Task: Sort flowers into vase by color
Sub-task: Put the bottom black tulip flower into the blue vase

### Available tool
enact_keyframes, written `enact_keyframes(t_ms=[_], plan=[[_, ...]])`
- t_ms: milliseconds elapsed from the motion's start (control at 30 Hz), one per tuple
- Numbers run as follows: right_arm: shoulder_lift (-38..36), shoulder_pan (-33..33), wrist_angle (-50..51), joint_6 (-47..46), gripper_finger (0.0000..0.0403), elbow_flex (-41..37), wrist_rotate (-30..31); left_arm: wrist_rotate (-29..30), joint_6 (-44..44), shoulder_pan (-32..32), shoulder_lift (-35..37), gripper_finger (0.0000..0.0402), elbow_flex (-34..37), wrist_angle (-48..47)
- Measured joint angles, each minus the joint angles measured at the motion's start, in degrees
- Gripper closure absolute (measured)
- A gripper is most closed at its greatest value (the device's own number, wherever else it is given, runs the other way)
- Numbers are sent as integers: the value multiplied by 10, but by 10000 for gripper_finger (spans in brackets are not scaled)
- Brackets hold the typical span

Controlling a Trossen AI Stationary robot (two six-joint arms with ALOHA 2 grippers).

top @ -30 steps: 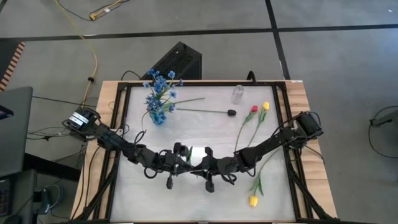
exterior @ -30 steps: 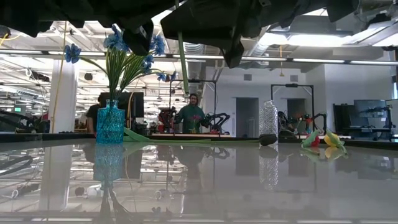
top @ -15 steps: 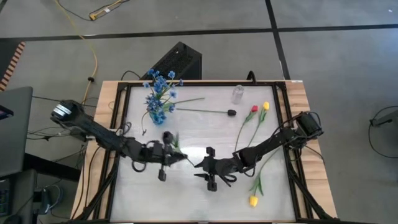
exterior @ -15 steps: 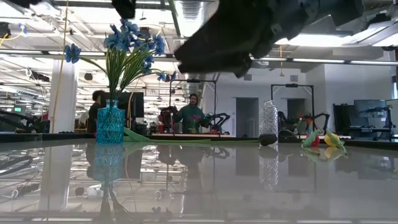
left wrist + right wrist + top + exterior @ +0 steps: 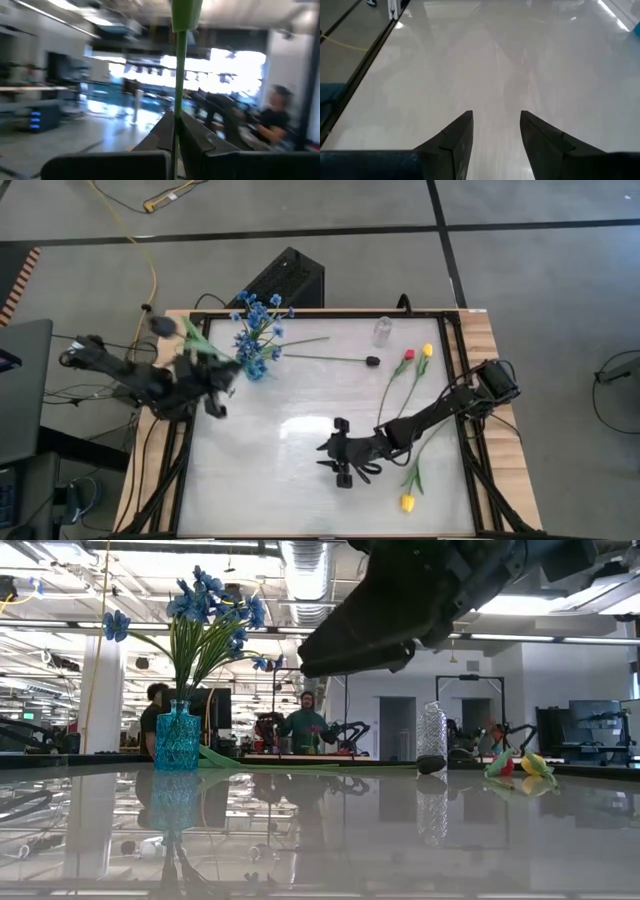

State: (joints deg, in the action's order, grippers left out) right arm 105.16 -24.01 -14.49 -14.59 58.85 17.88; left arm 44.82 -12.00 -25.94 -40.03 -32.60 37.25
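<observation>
Blue vase (image 5: pixel 254 367), upper left of the table in the high view, already holds a bunch of blue flowers (image 5: pixel 258 320). That colour looks nearly done.

Left gripper (image 5: pixel 205 370) sits at the left edge of the frame, just beside the blue vase, fingers pressed together on a green stem (image 5: pixel 176 95) (the bloom colour on this one cannot be made out). Judged to be the flower now heading for a vase.

Right gripper (image 5: pixel 338 452) hangs low centre over bare table (image 5: pixel 270 480), fingers spread, nothing between them.

Still left to sort: black-headed flower (image 5: pixel 371 361) lying upper centre; red tulip (image 5: pixel 408 355) and yellow tulip (image 5: pixel 427 350) upper right; another yellow tulip (image 5: pixel 407 502) lower right. Clear vase (image 5: pixel 382 331) at the upper edge stands empty. Roughly half done by my reckoning.
</observation>
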Motion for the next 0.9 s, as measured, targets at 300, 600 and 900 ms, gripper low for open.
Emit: enact_keyframes(t_ms=[300, 600, 900], plan=[[0, 0, 15, 1, 216, 0, 0, 225, -155, 36, 95, 401, 0, -2], [0, 2, 10, 3, 216, 0, 1, 271, -174, 110, 96, 401, 0, -88], [0, 3, -6, 12, 216, 0, 2, 191, -70, 241, 97, 401, 0, -221]])
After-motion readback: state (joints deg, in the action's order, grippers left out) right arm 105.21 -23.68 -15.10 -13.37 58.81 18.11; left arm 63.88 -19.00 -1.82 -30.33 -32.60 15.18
